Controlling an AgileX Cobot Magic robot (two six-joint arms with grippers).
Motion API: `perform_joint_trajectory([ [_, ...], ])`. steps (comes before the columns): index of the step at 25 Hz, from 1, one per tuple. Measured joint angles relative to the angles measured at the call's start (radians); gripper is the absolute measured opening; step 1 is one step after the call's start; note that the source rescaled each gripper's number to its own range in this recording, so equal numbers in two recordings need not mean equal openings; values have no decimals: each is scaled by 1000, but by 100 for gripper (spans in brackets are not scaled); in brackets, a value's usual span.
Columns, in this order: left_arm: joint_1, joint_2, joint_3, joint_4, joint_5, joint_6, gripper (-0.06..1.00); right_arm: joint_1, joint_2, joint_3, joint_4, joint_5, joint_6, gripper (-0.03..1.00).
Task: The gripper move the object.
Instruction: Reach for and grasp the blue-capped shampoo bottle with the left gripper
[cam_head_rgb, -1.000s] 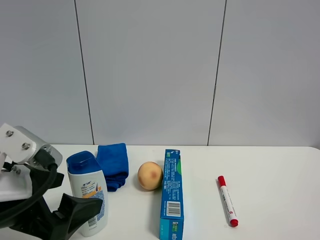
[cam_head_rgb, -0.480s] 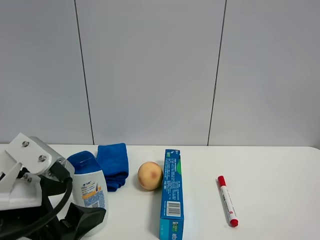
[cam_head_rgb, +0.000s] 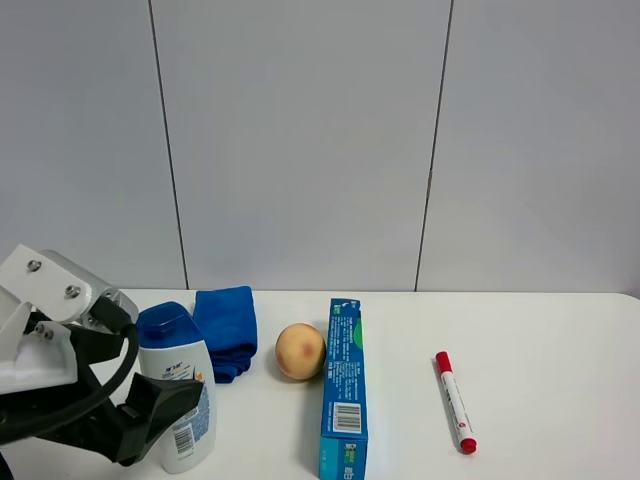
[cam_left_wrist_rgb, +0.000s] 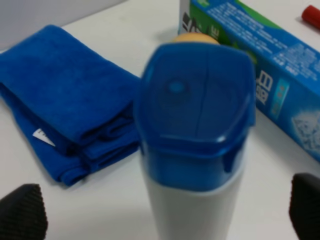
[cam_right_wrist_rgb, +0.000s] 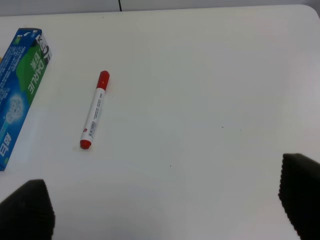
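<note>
The white shampoo bottle (cam_head_rgb: 180, 400) with a blue flip cap stands upright at the table's front left. It fills the middle of the left wrist view (cam_left_wrist_rgb: 195, 150). My left gripper (cam_head_rgb: 160, 418) is open, with its black jaws on either side of the bottle and a gap on each side; both fingertips (cam_left_wrist_rgb: 22, 212) sit wide apart at the frame edges. My right gripper (cam_right_wrist_rgb: 162, 205) is open and empty above bare table, and it is out of the exterior view.
A folded blue cloth (cam_head_rgb: 226, 328) lies just behind the bottle. A peach (cam_head_rgb: 300, 351) rests against a long blue toothpaste box (cam_head_rgb: 343, 385). A red marker (cam_head_rgb: 455, 400) lies to the right and shows in the right wrist view (cam_right_wrist_rgb: 95, 111). The white table (cam_head_rgb: 560, 380) extends right.
My left gripper's white bracket swung in toward the bottle, then rose and drew back a little. The bottle sits slightly farther right than a second ago. The other items have not moved.
</note>
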Motion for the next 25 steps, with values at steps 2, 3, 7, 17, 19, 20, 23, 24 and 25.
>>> perform_joint_trajectory([
  [2, 0, 0, 0, 0, -14, 0, 100, 0, 0, 0, 0, 0, 0, 100],
  [3, 0, 0, 0, 0, -19, 0, 100, 0, 0, 0, 0, 0, 0, 100],
  [7, 0, 5, 0, -1, -31, 0, 100, 0, 0, 0, 0, 0, 0, 100],
  [17, 0, 89, -1, -1, -65, 0, 100, 0, 0, 0, 0, 0, 0, 100],
  [19, 0, 90, -1, -1, -72, 0, 100, 0, 0, 0, 0, 0, 0, 100],
  [20, 0, 90, -1, -1, -76, 0, 100, 0, 0, 0, 0, 0, 0, 100],
  [23, 0, 90, -1, -1, -86, 0, 100, 0, 0, 0, 0, 0, 0, 100],
  [24, 0, 90, -3, -1, -85, 0, 100, 0, 0, 0, 0, 0, 0, 100],
  [25, 0, 90, -11, -1, -82, 0, 100, 0, 0, 0, 0, 0, 0, 100],
])
